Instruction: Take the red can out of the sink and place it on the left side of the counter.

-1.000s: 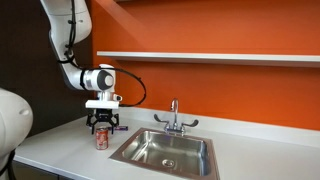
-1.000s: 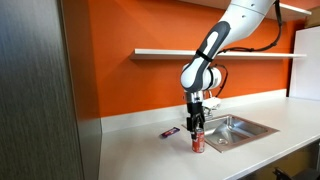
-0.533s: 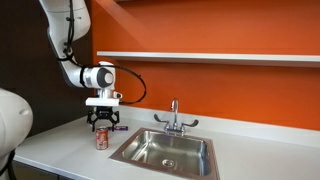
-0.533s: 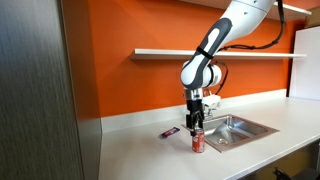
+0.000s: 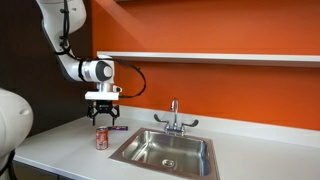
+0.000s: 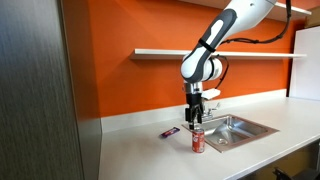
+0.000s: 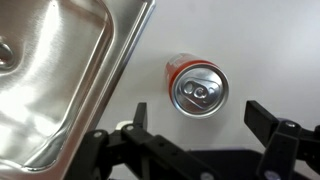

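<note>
The red can [image 5: 102, 138] stands upright on the counter [image 5: 60, 145] just left of the sink [image 5: 165, 152]; it also shows in the other exterior view [image 6: 198, 142] and from above in the wrist view [image 7: 196, 84], silvery top up. My gripper [image 5: 103, 116] hangs open and empty a little above the can, jaws spread wider than it [image 7: 200, 120]. In an exterior view the gripper [image 6: 196, 115] is clear of the can's top. The sink's steel basin [image 7: 60, 70] lies left in the wrist view.
A chrome faucet [image 5: 174, 117] stands at the sink's back rim. A flat purple object [image 6: 170, 131] lies on the counter behind the can, also seen in an exterior view [image 5: 118, 128]. A shelf [image 5: 200, 57] runs along the orange wall.
My gripper has risen straight up off the can, which stays standing on the counter. The jaws are open throughout.
</note>
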